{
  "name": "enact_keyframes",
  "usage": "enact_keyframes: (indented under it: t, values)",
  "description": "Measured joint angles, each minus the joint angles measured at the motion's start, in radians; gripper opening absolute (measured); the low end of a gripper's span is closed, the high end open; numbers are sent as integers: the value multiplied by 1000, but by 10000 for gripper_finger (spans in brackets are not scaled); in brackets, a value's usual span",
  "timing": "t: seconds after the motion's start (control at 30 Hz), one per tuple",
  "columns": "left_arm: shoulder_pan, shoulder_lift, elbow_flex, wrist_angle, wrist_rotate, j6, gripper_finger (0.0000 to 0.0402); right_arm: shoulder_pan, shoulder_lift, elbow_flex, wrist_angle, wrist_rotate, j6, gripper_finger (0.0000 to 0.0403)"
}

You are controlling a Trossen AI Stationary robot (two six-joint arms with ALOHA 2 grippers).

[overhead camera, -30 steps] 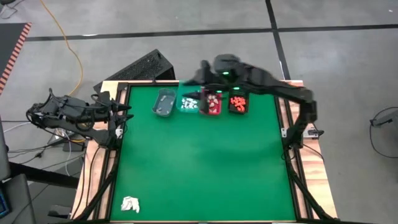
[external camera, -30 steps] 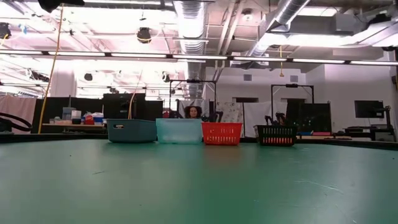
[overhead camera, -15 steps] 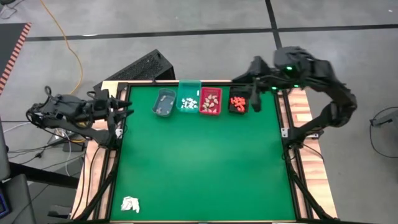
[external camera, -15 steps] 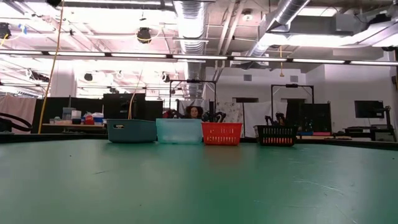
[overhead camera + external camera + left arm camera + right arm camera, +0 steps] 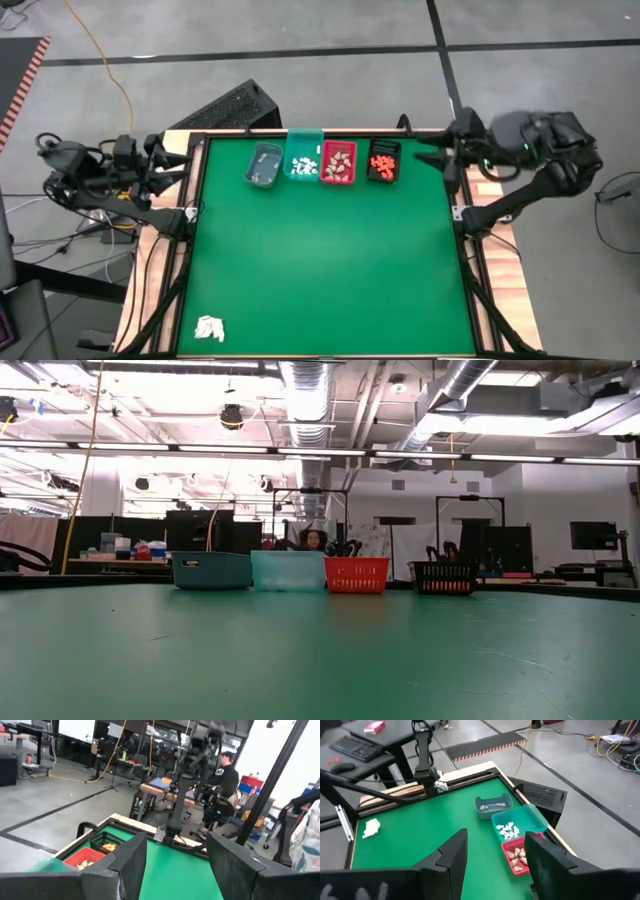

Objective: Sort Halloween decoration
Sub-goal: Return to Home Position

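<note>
The left pincer (image 5: 175, 856) holds its fingers spread over the green desk (image 5: 172, 881). Beyond stand a red bin (image 5: 80, 856) with tan pieces (image 5: 87, 864), a black bin (image 5: 106, 840), the other arm (image 5: 192, 765) and a seated person (image 5: 226, 777).

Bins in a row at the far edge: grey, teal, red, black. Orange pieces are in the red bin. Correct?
Not quite. The high view shows the orange pieces in the black bin, not the red one. The red bin holds the pale beige pieces. The row order is as you said.
</note>
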Motion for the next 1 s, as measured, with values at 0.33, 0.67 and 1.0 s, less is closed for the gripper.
enact_keyframes:
  t: [0.33,0.67,1.0]
  values:
    - [0,-84,-232,204,33,-2,194,301,-260,-520,419,324,89,192]
    - [0,-109,-468,448,108,-90,194,502,-419,-827,722,534,71,192]
    - [0,-123,-560,509,99,-123,194,675,-482,-1035,786,758,167,192]
